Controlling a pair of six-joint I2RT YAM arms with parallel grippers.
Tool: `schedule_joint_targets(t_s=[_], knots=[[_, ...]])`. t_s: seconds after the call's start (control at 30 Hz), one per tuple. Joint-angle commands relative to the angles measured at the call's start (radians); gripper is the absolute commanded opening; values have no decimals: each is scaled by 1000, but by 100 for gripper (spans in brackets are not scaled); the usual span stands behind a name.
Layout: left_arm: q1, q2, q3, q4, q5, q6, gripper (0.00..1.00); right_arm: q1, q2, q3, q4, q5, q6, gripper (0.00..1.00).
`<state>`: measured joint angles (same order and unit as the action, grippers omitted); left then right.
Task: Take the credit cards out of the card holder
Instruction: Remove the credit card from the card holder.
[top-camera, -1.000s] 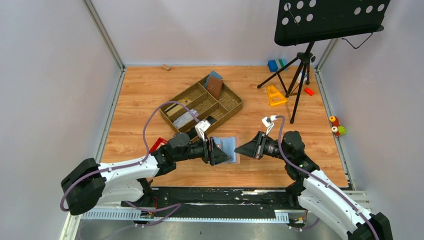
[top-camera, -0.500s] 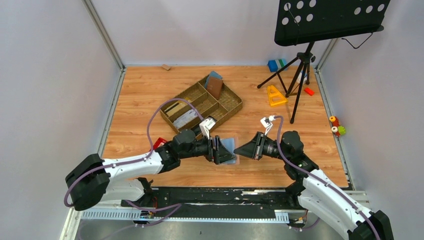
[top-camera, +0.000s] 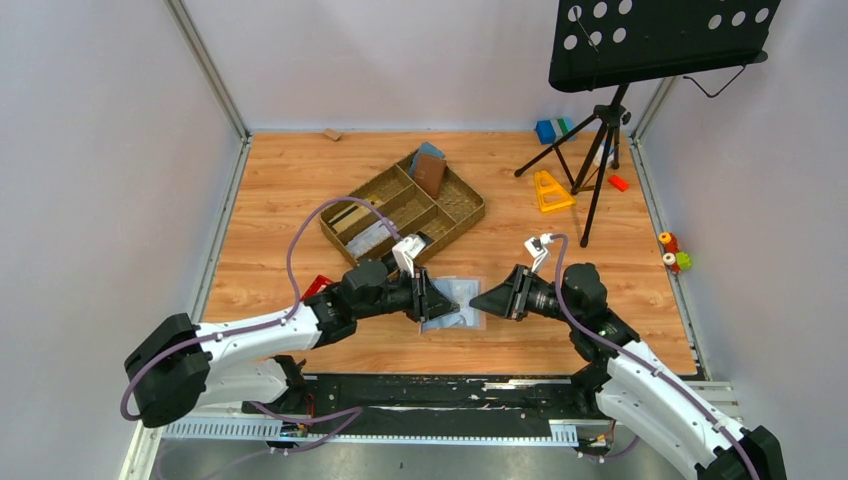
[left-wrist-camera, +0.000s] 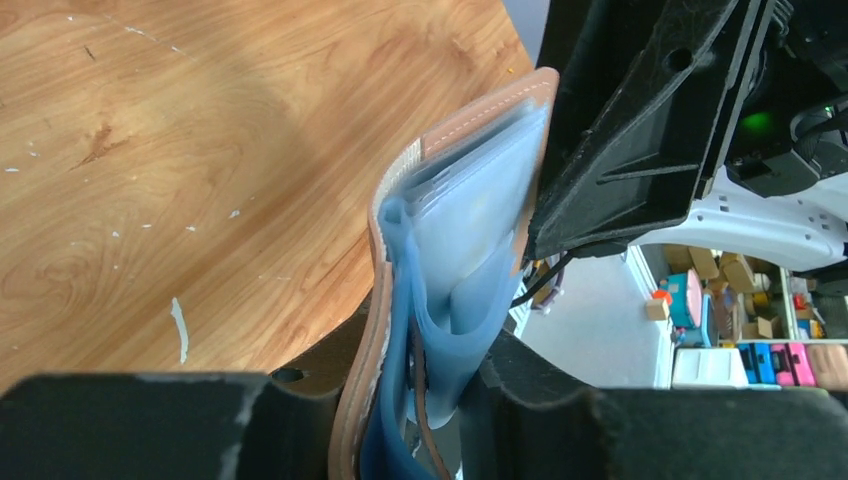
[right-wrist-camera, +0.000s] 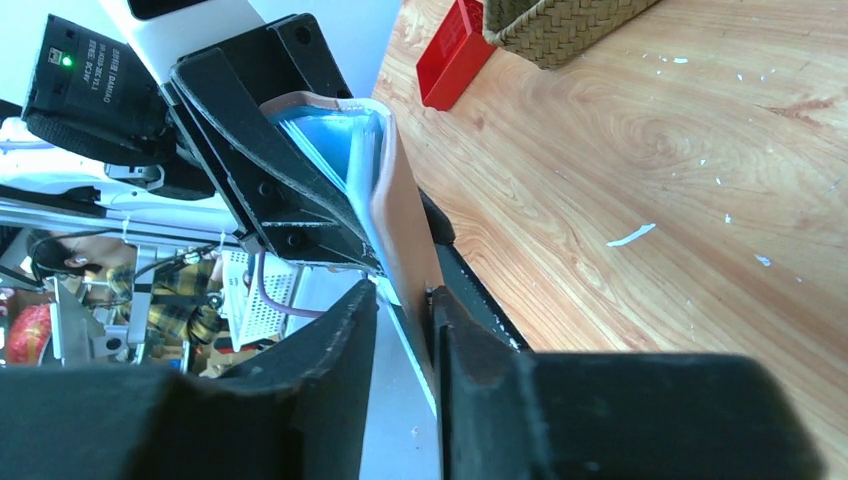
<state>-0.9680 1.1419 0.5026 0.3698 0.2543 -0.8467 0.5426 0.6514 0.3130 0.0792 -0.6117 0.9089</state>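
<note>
Card holder (top-camera: 455, 305) at the near middle of the bench (top-camera: 290, 180), spread open with the blue-grey inside up, caught between the two pincers. Resting on the wood or raised just off it: not to be told from above.

Left pincer (top-camera: 428, 300) extended in from the left, clamped on the card holder's left edge. In the left wrist view, tan cover and blue lining pinched between the black fingers (left-wrist-camera: 560, 415), clear pocket sleeves fanning away from the stitched tan rim (contents of the sleeves too blurred to make out).

Right pincer (top-camera: 482, 298) pointing in from the right, tip against the holder's right edge, nose to nose with the left one. In the right wrist view, fingers (right-wrist-camera: 600, 420) only a narrow slot apart, the tan cover's edge and a pale blue sheet inside that slot. Gripping or merely straddling: impossible to say.

Farther back on the bench, well apart from the holder, a woven tray (top-camera: 470, 218) with compartments, a reddish-brown wallet (top-camera: 430, 173) and a blue wallet (top-camera: 432, 150) propped together in its far compartment. Red block (top-camera: 316, 288) just beside the left arm, toward the bench's left side. Black music stand (top-camera: 598, 135) on its tripod at the far right, a yellow triangular piece (top-camera: 551, 192) beside its legs.
</note>
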Motion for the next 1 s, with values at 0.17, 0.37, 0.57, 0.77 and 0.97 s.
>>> schedule_joint_targets(t_s=[0.17,0.37,0.57,0.77,0.97], knots=[[-14,-76,-36,90,15,-19,16,15,-1,18,58,-17,-5,19],[-12,-73,-56,152,40,-42,14,17,22,15,116,-71,-3,47],[-12,-44,-63,251,79,-80,12,19,82,13,162,-119,-5,49],[-11,-46,-72,244,47,-79,19,21,81,28,120,-109,-21,10],[-3,-147,5,-294,-318,32,58,22,0,109,-186,52,-138,0]])
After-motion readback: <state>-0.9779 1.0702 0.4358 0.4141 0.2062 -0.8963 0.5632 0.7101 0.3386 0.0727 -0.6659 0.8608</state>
